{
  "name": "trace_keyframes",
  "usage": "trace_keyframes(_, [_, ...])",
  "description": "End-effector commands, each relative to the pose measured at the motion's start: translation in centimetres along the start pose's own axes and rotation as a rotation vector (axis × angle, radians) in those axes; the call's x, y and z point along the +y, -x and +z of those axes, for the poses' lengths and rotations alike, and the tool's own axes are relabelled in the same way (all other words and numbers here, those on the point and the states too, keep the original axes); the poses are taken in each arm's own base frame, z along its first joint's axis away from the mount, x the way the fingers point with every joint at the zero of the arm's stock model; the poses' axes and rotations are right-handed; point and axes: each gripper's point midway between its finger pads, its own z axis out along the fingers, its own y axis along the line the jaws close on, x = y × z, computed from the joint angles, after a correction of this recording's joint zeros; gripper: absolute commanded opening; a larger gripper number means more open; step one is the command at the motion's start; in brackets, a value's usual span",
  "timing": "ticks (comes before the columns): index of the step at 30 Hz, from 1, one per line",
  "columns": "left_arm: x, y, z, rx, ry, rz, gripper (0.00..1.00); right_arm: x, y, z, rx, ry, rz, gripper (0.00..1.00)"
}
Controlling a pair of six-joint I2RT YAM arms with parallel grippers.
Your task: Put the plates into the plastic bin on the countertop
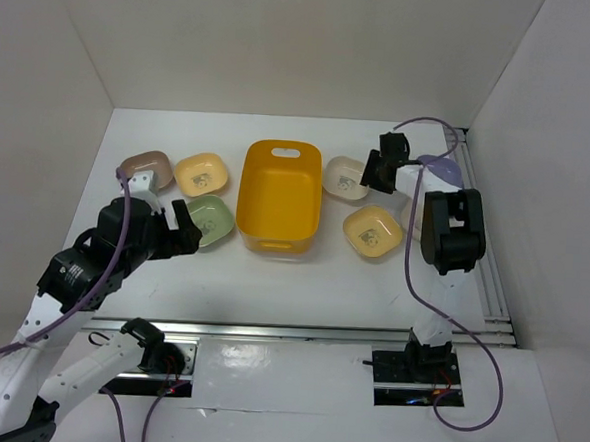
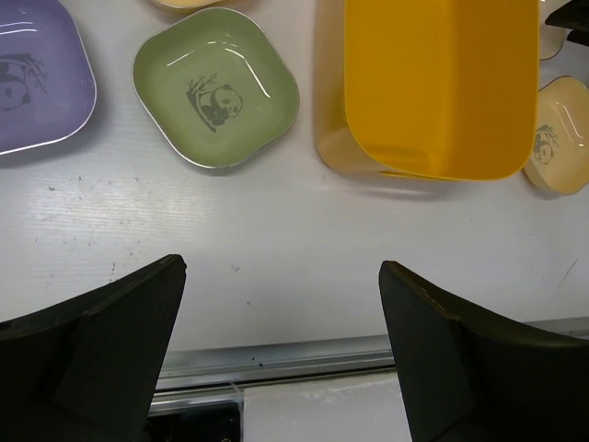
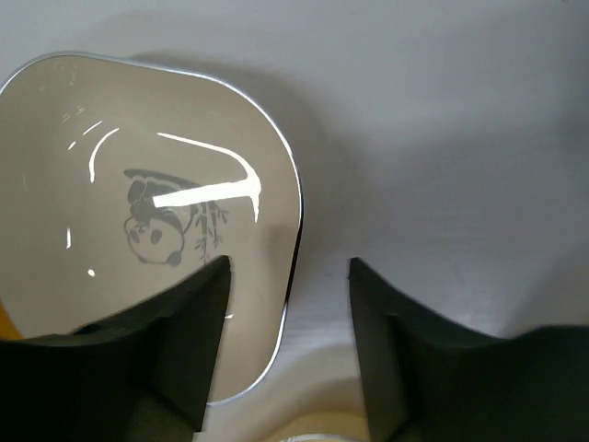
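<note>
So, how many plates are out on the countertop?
7: taupe, yellow, green, lavender left of the bin; cream, second yellow, second lavender right of it. Another may hide behind the right arm.

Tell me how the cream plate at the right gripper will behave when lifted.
The cream plate probably stays stiff: its rim looks crisp. Glossy glare suggests a slippery surface, so the closing right gripper straddling that rim may slip. Shallow and flat, it should not roll.

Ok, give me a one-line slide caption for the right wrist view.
Closing right gripper straddles the rim of a cream panda-print plate on the white countertop.
</note>
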Motion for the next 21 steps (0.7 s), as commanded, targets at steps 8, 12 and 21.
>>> trace_keyframes(8, [-0.1, 0.5, 0.5, -0.026, 0.003, 0.013, 1.00, -0.8, 1.9, 2.9, -0.017, -0.005, 0.032, 0.24])
trace_keyframes(12, [0.0, 0.6, 0.6, -0.031, 0.011, 0.013, 1.00, -2.1, 2.7, 3.3, -0.009, -0.049, 0.074, 0.00])
trace_keyframes(21, [0.5, 0.0, 1.2, -0.023, 0.036, 0.008, 1.00, -2.5, 14.5, -6.7, -0.341, -0.202, 0.180, 0.00])
